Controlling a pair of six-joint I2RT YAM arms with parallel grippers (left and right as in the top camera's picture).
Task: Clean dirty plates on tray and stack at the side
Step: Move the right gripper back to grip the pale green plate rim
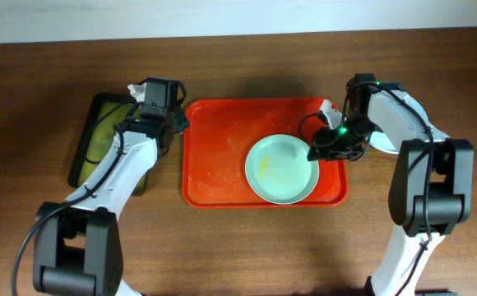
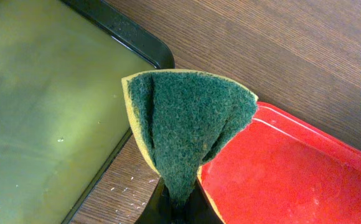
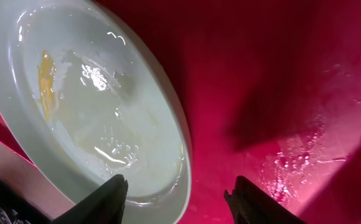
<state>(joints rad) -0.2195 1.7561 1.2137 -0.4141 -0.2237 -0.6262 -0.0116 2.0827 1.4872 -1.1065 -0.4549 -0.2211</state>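
One pale mint-blue plate (image 1: 281, 168) with a yellowish smear lies in the right half of the red-orange tray (image 1: 214, 156). My right gripper (image 1: 325, 150) is open at the plate's right edge. In the right wrist view its fingers (image 3: 180, 199) straddle the rim of the plate (image 3: 93, 106), one over the plate and one over the wet tray floor (image 3: 280, 93). My left gripper (image 1: 155, 103) hovers by the tray's far left corner. It is shut (image 2: 177, 208) on a folded green-and-yellow sponge (image 2: 187, 130). The other plates are mostly hidden.
A dark tray (image 1: 107, 140) holding greenish water (image 2: 43, 112) stands left of the red tray (image 2: 280, 174). A pale rounded edge (image 1: 382, 144) shows under my right arm, just right of the red tray. Small crumbs and droplets lie on the wood and the tray.
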